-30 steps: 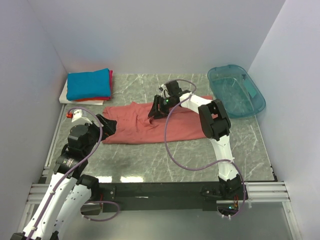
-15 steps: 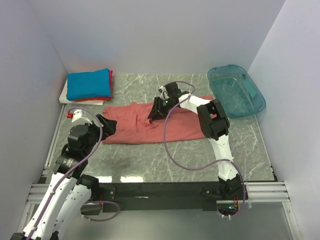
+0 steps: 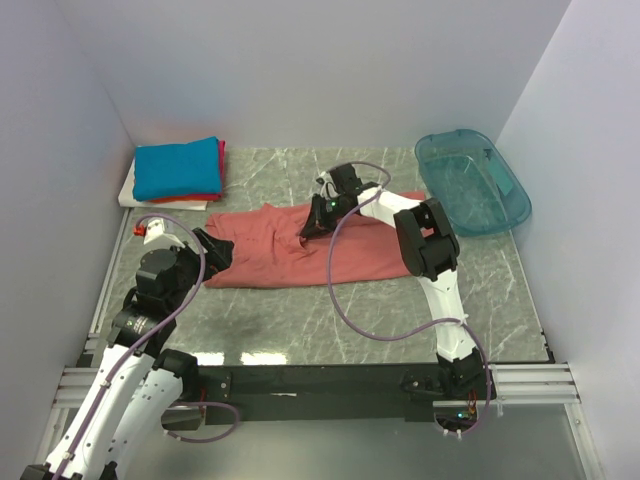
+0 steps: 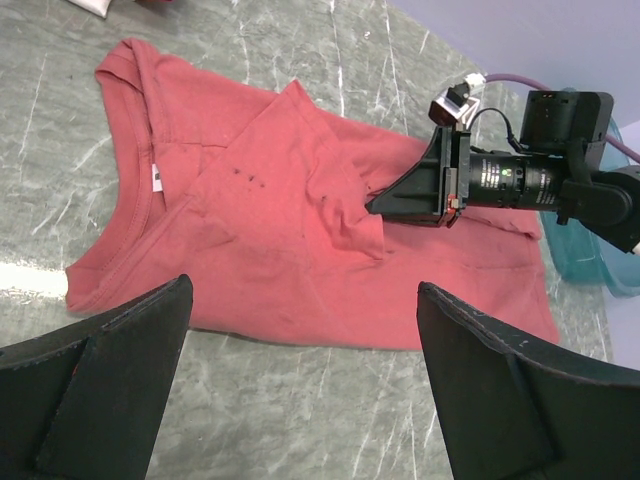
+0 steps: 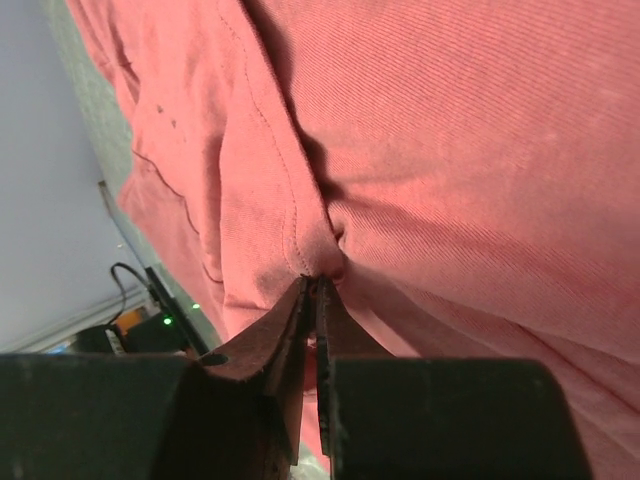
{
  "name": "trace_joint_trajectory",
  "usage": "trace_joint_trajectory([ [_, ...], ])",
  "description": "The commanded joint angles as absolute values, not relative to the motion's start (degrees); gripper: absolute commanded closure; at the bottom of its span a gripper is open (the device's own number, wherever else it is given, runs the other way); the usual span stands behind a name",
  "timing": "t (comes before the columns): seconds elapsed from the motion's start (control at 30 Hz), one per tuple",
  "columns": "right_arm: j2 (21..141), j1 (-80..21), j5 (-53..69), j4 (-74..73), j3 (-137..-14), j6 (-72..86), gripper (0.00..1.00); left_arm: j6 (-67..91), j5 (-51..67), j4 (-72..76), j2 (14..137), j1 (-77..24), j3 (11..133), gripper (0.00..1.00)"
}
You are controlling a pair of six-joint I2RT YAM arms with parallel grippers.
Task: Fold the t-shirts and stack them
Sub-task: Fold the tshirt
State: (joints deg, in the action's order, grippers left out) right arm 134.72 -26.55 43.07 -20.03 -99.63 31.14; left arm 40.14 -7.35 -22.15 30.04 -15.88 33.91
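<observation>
A salmon-pink t-shirt [image 3: 290, 250] lies spread on the marble table, its collar to the left and one sleeve folded over its middle [image 4: 300, 220]. My right gripper [image 3: 310, 228] is down on the middle of the shirt, shut on a pinch of its cloth [image 5: 318, 262]. At the back left lies a stack of folded t-shirts [image 3: 178, 168], bright blue on top, red and white under it. My left gripper [image 3: 215, 250] hovers wide open over the table near the shirt's collar side, nothing between its fingers [image 4: 120, 370].
A translucent teal plastic bin [image 3: 472, 180] stands at the back right. White walls close in the table on the left, back and right. A purple cable [image 3: 345, 300] loops from the right arm over the shirt's near edge.
The right gripper's jaws have shut on a fold of the pink shirt's cloth. The left arm has not moved.
</observation>
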Motion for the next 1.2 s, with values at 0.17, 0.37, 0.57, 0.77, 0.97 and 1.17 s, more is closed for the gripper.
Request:
trace_joint_trajectory([
  [0.17,128.5,-25.66,38.67,-23.11,-101.86,25.23,0.9,40.34,-6.94,-21.01,29.97,-15.73,33.22,0.0],
  [0.37,129.99,-25.84,35.16,-26.45,-106.52,21.36,0.88,40.34,-6.94,-21.01,29.79,-15.73,33.22,0.01],
  [0.57,131.13,-26.37,31.31,-29.97,-109.95,16.19,0.85,40.43,-6.59,-20.92,29.97,-15.82,33.22,0.01],
  [0.77,130.34,-26.89,26.03,-32.08,-110.65,10.29,0.66,40.43,-6.33,-20.92,30.14,-15.82,33.22,0.01],
  [0.97,124.12,-27.86,10.74,-29.81,-105.15,0.54,0.62,41.92,-6.15,-21.53,30.06,-15.73,33.14,0.01],
  [1.17,102.64,-27.86,25.28,-25.43,-87.61,-24.58,0.44,62.09,-6.42,-20.31,31.72,-15.73,26.64,0.02],
])
